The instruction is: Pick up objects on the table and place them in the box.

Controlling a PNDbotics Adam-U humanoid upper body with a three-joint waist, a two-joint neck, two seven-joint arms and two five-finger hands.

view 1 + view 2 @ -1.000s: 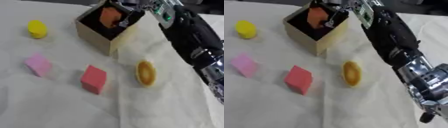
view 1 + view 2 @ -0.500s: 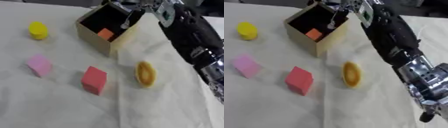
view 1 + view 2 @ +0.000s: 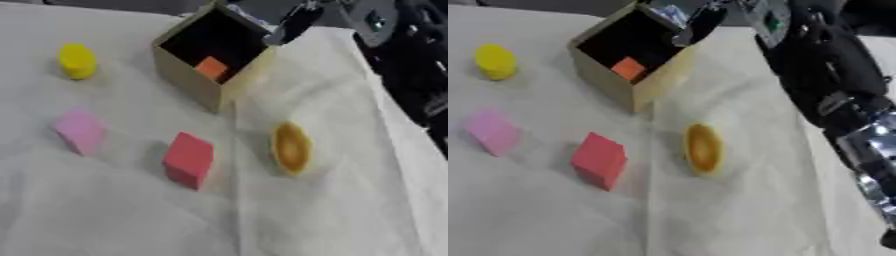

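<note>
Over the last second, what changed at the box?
The right hand let go of the orange block, which now lies inside the box, and the hand has drawn back above the box's far rim. The yellow piece, pink block, red block and amber oval stayed where they were.
</note>
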